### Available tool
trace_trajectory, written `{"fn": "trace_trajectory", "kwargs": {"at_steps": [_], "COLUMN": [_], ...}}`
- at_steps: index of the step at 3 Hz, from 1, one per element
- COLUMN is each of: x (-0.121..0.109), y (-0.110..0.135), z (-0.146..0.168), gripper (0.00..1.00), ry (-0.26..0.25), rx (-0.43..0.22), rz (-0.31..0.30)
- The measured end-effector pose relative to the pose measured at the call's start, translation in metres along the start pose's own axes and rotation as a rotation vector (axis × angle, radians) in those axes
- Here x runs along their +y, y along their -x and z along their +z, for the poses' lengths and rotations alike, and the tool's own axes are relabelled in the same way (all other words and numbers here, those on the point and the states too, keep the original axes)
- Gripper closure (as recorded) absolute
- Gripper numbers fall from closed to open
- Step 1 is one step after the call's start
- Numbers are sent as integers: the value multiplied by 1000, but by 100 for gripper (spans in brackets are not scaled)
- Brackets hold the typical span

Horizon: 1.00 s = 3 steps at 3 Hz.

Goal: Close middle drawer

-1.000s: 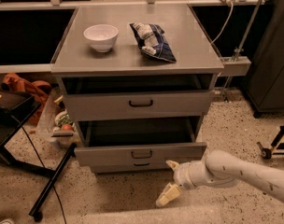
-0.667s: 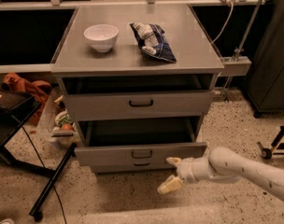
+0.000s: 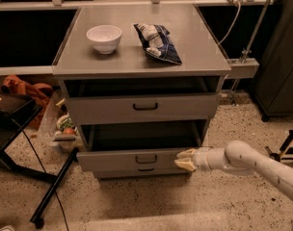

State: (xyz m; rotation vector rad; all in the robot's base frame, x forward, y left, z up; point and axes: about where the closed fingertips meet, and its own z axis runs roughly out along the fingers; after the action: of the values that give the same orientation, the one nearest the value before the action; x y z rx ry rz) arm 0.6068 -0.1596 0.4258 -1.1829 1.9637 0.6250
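I'm seeing the middle drawer sticking well out of the cabinet, its black handle centred on the front. I'm holding the gripper at the right end of that front, fingers narrowly parted and gripping nothing. I'm judging this the push step, calling next for a straight, level shove inward.

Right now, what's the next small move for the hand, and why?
Probably push the cream two-finger hand straight in on the short flat front of the wide grey middle drawer: it stands pulled out, and the hand sits at the front's right end, beside the black loop handle.
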Motion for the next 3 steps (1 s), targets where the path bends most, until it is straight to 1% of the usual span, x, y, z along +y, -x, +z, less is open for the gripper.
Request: {"fn": "trace_trajectory", "kwargs": {"at_steps": [1, 2, 3], "x": [-32, -49, -58], "y": [1, -1, -1], "z": [-7, -11, -9], "gripper": [62, 39, 15], "ry": [-73, -121, -139], "rx": [-22, -38, -48], "rz": [2, 8, 12]}}
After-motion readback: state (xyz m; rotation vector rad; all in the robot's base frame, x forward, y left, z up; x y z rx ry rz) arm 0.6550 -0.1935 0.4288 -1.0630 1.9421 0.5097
